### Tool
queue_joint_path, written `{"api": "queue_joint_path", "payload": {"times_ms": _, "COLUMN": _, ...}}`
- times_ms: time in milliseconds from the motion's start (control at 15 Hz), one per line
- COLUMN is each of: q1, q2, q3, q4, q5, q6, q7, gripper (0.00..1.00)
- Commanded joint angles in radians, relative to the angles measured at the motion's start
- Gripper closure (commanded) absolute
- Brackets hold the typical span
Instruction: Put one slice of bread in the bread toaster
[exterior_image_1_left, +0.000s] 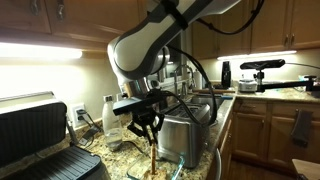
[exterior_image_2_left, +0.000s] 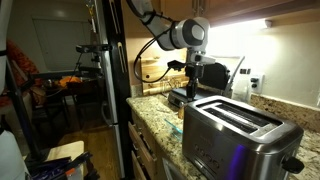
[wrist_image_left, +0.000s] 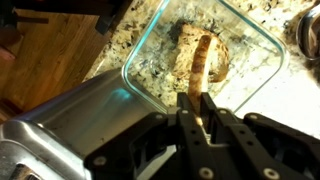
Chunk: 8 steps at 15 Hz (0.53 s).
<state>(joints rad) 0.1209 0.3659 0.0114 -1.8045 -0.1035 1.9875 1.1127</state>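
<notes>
My gripper (wrist_image_left: 200, 108) is shut on a tan-brown slice of bread (wrist_image_left: 203, 62), held edge-on and hanging down from the fingers over a glass dish (wrist_image_left: 245, 40). In an exterior view the gripper (exterior_image_1_left: 147, 122) holds the slice (exterior_image_1_left: 153, 150) upright, just beside the shiny steel toaster (exterior_image_1_left: 182, 135) and lower than its top. The toaster's corner shows at the lower left of the wrist view (wrist_image_left: 55, 130). In an exterior view the toaster (exterior_image_2_left: 240, 135) fills the foreground with its slots up, and the gripper (exterior_image_2_left: 188, 72) is far behind it; the slice is small but can be made out there.
A black-and-silver hinged grill (exterior_image_1_left: 40, 135) stands open on the granite counter. A wooden board (wrist_image_left: 45, 55) stands behind the grill, and the glass dish holds another brownish piece (wrist_image_left: 185, 40). A white bottle (exterior_image_1_left: 110, 115) stands by the wall. Camera gear (exterior_image_1_left: 262, 72) sits on the far counter.
</notes>
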Motion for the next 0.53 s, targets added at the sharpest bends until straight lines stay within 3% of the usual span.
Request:
{"api": "queue_joint_path", "payload": {"times_ms": 0, "q1": 0.02, "q2": -0.098, "q3": -0.02, "q4": -0.056, "q5": -0.011, "q6": -0.05, "q7": 0.06, "gripper": 0.94}}
{"api": "queue_joint_path", "payload": {"times_ms": 467, "q1": 0.013, "q2": -0.193, "q3": -0.012, "q4": -0.07, "q5": -0.026, "q6": -0.136, "q7": 0.143, "gripper": 0.94}}
